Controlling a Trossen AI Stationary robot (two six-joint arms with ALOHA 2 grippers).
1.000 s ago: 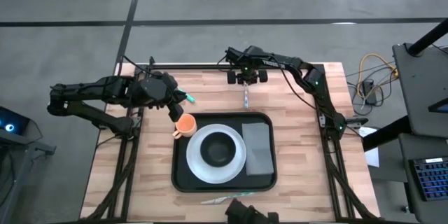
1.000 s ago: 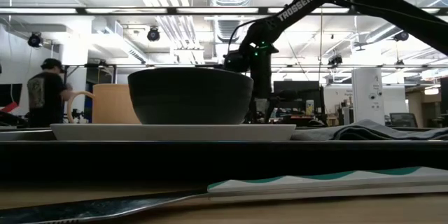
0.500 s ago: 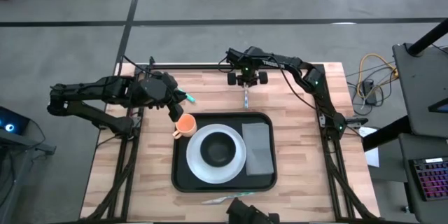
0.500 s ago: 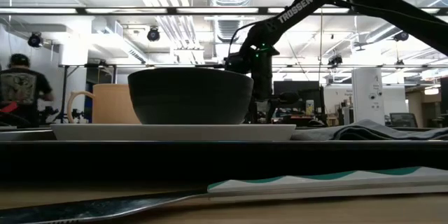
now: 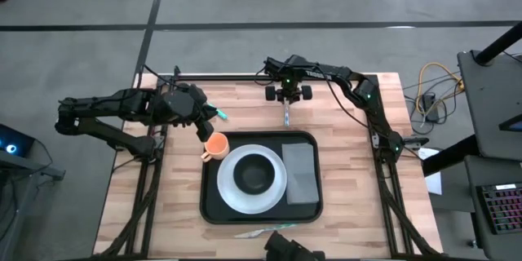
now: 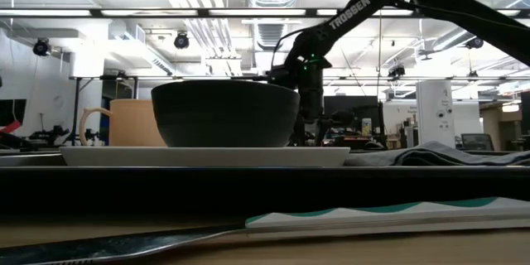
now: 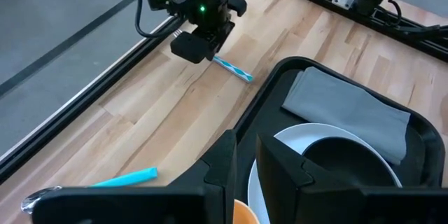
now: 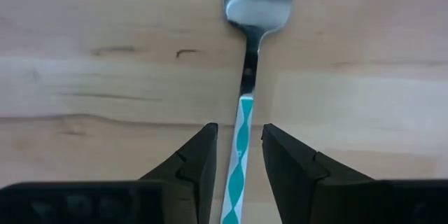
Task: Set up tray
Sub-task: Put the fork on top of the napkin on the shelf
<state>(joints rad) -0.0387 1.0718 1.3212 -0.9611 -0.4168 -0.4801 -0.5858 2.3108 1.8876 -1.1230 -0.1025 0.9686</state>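
The right gripper [image 8: 238,155] hangs low over the fork [image 8: 246,77] on the bare wood just beyond the tray [image 5: 214,181] — fingers apart on both sides of the teal handle, probably to grasp it. The tray lies at the table's middle. The left gripper [image 7: 242,159] waits near the orange cup [image 5: 215,145], fingers slightly apart.

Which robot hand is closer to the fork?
The right one. The right gripper is right over the fork, its open fingers either side of the teal handle. The left gripper is off by the orange cup.
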